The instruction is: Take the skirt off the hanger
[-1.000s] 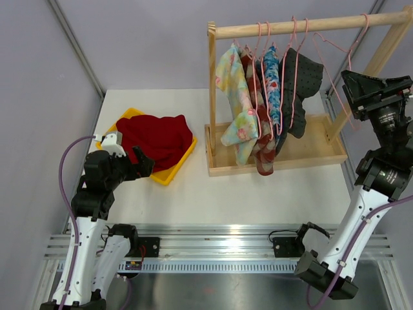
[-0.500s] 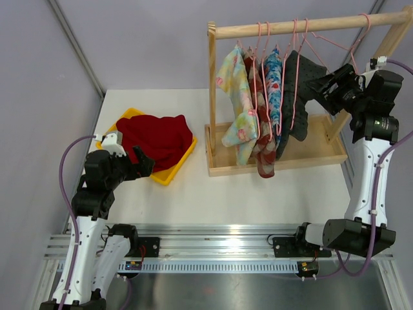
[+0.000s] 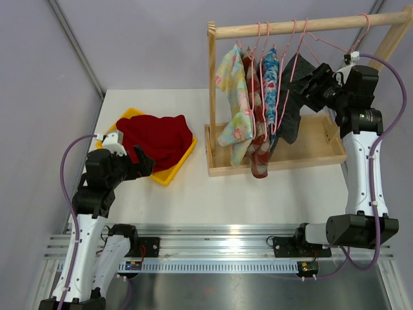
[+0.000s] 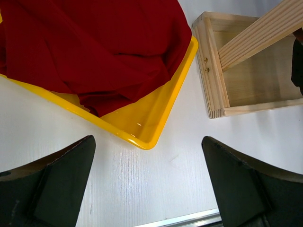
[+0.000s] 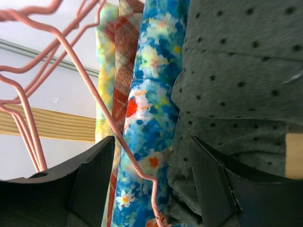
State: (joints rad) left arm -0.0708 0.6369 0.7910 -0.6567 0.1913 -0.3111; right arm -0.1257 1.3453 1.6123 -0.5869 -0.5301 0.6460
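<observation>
- Camera up top: the grey dotted skirt [image 3: 293,103] hangs on a pink hanger [image 3: 303,40], last of four garments on the wooden rack [image 3: 310,155], just beside a blue floral piece [image 3: 270,84]. My right claw [image 3: 316,81] is up high, at the skirt's right side. I can't tell from this angle whether it's touching.
- Same view: my left claw [image 3: 139,161] hovers well above the table [image 3: 258,194], next to the yellow tray [image 3: 169,174] with a red cloth [image 3: 155,139] heaped in it.
- Left wrist cam: fingers spread wide with nothing between them, just the tray corner and bare table underneath. A corner of the rack's base shows at upper right.
- Right wrist cam: fingers apart, gripping nothing. The skirt fills the right side, the blue floral piece is in the middle, and a pink hanger wire runs down between the fingers.
</observation>
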